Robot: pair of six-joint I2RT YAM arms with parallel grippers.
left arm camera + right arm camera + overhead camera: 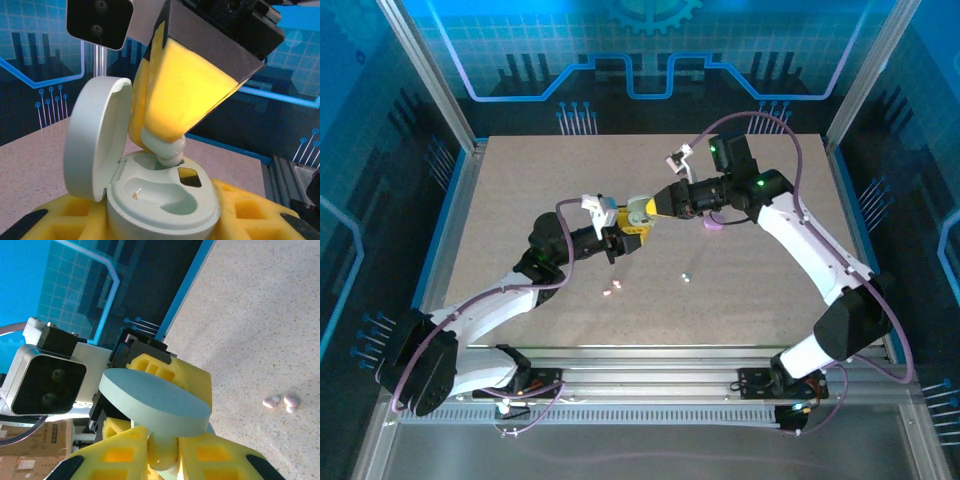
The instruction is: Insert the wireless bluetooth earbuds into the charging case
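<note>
Mid-insertion: the left gripper [620,238], centre of the top view, clamps the open mint-green pebble-shaped plastic charging case [165,205], while the right gripper [645,212] pinches a mint-green rounded plastic earbud [171,152] at its well, lower middle of the left wrist view, likely needing a downward press before letting go.

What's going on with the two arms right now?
The left gripper holds the mint charging case, lid open. The right gripper pinches a mint earbud at one socket, not yet seated; the other socket is empty. Pink earbuds lie on the table.
</note>
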